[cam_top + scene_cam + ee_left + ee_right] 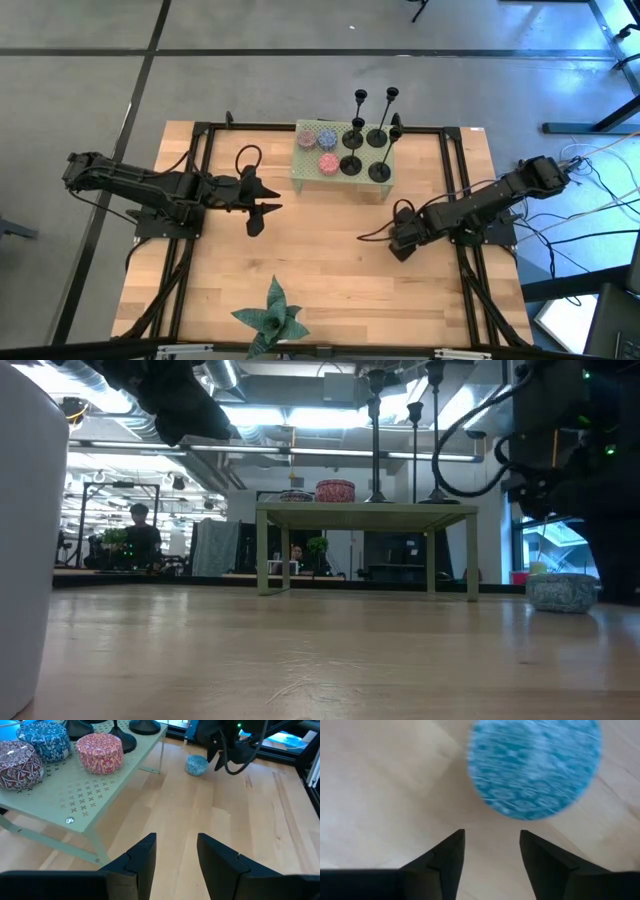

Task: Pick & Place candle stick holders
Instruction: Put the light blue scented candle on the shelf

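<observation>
the right tool (490,851) hangs just above the worktop (330,270), fingers spread with nothing between them, a blue patterned tin (534,766) lying just ahead of its tips. the candle stick holders (368,140) stand on a small green table (312,172) (beside three tins) well beyond it. the left tool (175,855) waits, fingers parted, empty, facing that table.

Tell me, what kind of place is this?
Probably a robotics lab in an open-plan workspace: a wooden table between two robot arms, ceiling ducts overhead, and a person at desks beyond.
</observation>
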`<state>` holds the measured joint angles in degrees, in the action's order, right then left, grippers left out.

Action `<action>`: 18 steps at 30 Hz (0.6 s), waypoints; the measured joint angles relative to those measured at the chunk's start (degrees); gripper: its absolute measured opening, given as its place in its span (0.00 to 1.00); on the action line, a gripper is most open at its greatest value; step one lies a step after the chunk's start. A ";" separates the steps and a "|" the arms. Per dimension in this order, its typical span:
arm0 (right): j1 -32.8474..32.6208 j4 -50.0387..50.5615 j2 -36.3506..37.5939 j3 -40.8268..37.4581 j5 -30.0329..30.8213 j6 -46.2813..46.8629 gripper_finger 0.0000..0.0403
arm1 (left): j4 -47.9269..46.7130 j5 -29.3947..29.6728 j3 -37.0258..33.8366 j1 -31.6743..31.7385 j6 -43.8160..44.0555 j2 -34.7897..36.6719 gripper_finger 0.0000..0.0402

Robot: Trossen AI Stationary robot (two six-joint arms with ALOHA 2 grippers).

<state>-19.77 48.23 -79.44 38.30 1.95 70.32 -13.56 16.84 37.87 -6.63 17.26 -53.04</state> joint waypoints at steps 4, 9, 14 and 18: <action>0.21 -1.87 0.00 0.00 -0.02 -3.02 0.48 | 0.00 0.00 0.00 0.00 0.02 0.00 0.35; 0.48 0.58 0.00 0.00 -0.03 -3.29 0.56 | 0.00 0.02 0.00 0.00 0.02 0.00 0.35; 0.48 3.58 0.01 0.00 -0.01 -3.41 0.67 | 0.00 0.00 0.00 0.00 0.02 0.00 0.35; 0.48 1.78 0.02 0.00 -0.03 -7.17 0.76 | -0.02 0.00 0.00 0.00 0.02 0.00 0.35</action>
<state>-19.29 50.01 -79.42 38.30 1.91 63.15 -13.58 16.84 37.87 -6.63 17.28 -53.04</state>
